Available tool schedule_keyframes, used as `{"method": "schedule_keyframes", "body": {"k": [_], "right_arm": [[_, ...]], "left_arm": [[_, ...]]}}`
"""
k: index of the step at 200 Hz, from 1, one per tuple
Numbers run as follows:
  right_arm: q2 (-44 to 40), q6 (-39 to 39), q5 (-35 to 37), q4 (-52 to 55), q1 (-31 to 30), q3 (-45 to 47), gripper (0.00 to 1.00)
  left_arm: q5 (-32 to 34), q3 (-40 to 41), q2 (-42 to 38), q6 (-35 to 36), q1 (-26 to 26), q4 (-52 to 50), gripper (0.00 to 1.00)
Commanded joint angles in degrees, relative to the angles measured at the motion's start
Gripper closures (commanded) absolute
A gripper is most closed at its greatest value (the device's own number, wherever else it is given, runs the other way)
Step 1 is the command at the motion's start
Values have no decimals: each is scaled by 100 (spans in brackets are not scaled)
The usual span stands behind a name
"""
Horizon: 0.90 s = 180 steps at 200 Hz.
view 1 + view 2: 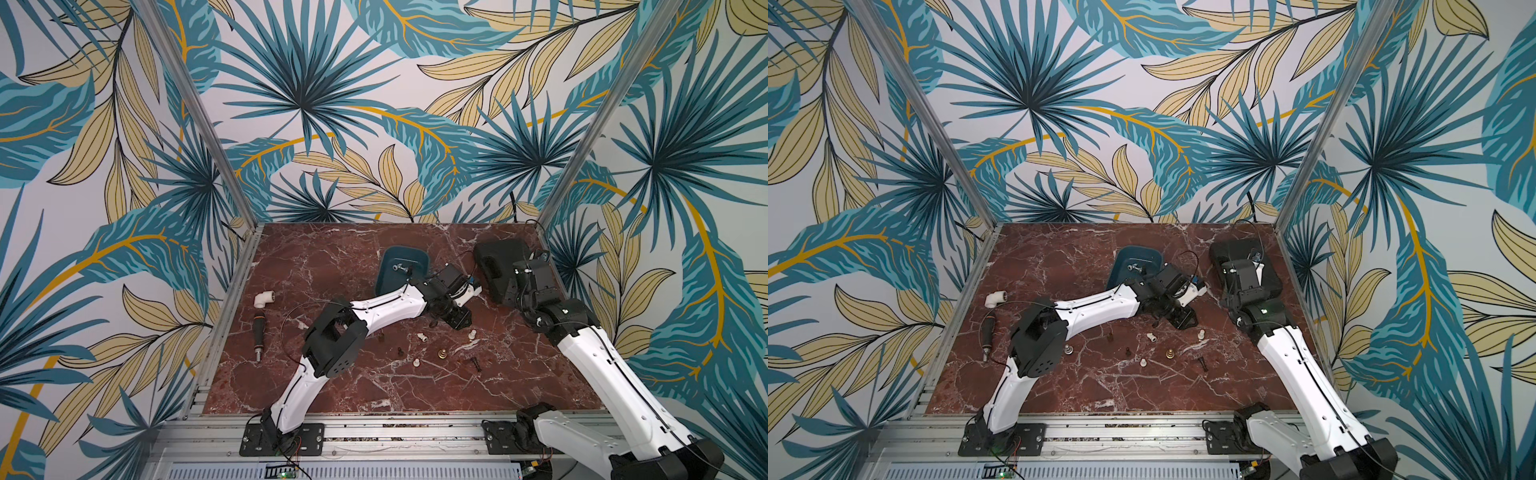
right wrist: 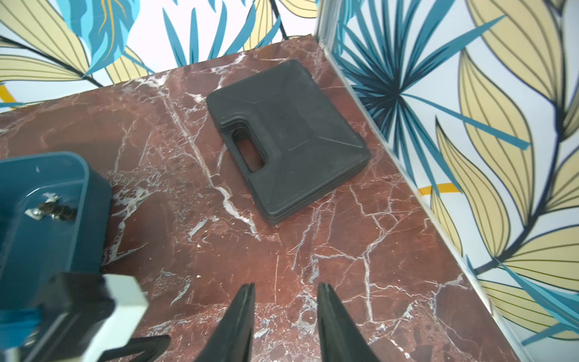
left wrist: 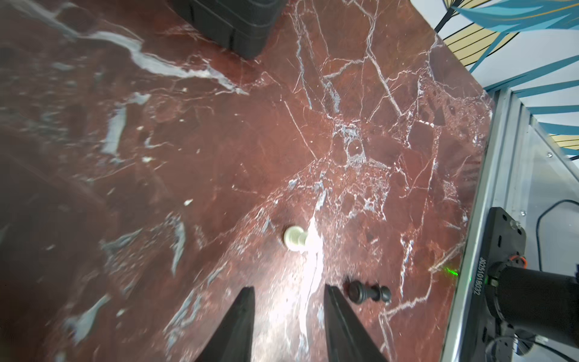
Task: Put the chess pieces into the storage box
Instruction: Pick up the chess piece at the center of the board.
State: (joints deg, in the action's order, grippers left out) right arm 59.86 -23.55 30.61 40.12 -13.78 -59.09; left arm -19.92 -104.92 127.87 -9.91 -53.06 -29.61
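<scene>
Left wrist view checked first for writing: read one white printed code beginning J025 on the black mounting plate at the table rail, later digits too small to trust. Found the left gripper with jaws apart and nothing between them, above the red-brown veined marble tabletop, a white turned chess piece ahead of it and a black chess piece lying on its side close by one finger; cannot tell whether they touch. Found the right gripper also parted and empty over bare marble, near the flat black plastic carry case. Located the teal-blue shallow plastic tub at the far middle of the table, partly hidden by the left arm in both top views and cut off at the frame edge in the right wrist view, holding a pair of pieces, one silvery, one dark, shapes blurred. Saw other loose pieces on the marble in front of the tub, apart from it, among them a brass-coloured piece and a silvery piece beside the left arm's elbow. Noted a white plastic pipe elbow and a black-handled screwdriver near the marble's left edge.
</scene>
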Motion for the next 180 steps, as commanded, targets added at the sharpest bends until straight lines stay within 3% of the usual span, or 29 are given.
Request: {"method": "schedule_keyframes", "body": {"k": [1,70,180], "right_arm": [[-90,34,148,-58,60,108,62],[-152,52,72,-217,95,222,62],[33,12,-244,-347,104,258,62]], "left_arm": [[12,-321,182,-15,-53,-89,59],[123,-695,697,121,-229,-279,59],[69,-716,713,95,-419,-34,59]]}}
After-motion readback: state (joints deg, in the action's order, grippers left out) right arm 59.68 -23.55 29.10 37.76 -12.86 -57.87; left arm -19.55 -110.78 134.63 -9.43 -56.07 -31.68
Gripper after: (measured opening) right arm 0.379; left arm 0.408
